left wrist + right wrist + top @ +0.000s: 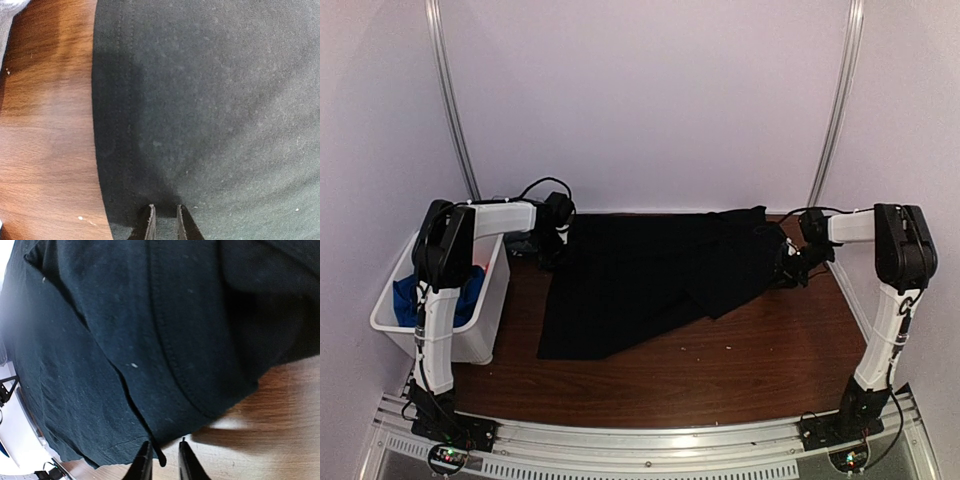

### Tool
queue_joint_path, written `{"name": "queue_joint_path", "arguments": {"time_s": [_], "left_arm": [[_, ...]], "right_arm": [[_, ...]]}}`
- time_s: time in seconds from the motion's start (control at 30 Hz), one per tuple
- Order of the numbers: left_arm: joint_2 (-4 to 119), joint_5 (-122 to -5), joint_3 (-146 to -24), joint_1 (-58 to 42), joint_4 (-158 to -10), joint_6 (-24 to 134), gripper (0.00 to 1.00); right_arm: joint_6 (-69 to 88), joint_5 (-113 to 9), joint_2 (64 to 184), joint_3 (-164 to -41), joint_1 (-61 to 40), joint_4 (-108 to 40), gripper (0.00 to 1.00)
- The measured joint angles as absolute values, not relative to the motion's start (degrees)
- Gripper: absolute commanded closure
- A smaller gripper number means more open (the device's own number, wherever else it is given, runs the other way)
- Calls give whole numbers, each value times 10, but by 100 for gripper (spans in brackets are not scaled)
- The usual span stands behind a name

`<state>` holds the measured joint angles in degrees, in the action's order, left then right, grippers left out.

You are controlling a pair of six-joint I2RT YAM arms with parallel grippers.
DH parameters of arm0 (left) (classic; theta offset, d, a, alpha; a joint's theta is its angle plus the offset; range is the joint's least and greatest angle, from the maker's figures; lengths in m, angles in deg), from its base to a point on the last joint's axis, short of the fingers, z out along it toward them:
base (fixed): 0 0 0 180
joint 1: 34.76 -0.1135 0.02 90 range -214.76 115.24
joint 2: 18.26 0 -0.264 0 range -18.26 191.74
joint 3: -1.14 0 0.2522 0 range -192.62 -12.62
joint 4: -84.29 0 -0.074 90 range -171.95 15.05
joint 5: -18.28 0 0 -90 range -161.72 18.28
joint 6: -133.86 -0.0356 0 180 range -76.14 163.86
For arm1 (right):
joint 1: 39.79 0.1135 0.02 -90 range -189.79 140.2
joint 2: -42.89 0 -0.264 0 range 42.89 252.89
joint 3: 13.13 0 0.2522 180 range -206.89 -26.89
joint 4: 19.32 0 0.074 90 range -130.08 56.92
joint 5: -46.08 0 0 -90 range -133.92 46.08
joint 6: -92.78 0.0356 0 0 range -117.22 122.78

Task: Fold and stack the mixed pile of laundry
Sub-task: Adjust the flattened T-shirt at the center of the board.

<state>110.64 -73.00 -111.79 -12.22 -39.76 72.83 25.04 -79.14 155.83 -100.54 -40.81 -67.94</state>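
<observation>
A large black cloth [650,275] lies spread and rumpled across the back half of the wooden table [720,370]. My left gripper [556,232] is at its left edge. In the left wrist view the left gripper [165,212] stands slightly open over the black cloth [215,100] just inside its stitched left hem. My right gripper [788,268] is at the cloth's right edge. In the right wrist view the right gripper [164,447] stands narrowly open, with a folded tip of the black cloth [125,340] between its jaws and bare table showing beside it. Bright blue fabric [472,292] lies in the bin.
A white plastic bin [470,340] stands at the table's left edge beside the left arm. Bare wood runs along the front of the table and at the right. Pale walls close in the back and both sides.
</observation>
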Motion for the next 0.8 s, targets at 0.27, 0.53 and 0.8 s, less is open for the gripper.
{"name": "queue_joint_path", "arguments": {"time_s": [0.27, 0.53, 0.8], "left_arm": [[1108, -730, -1121, -122, -394, 728, 83], [1108, -730, -1122, -124, -393, 728, 86], [1109, -730, -1122, -127, -392, 729, 87]], "right_arm": [[250, -802, 1558, -1009, -404, -679, 100], [257, -801, 1535, -1002, -404, -689, 100], [301, -763, 1308, -888, -406, -731, 100]]}}
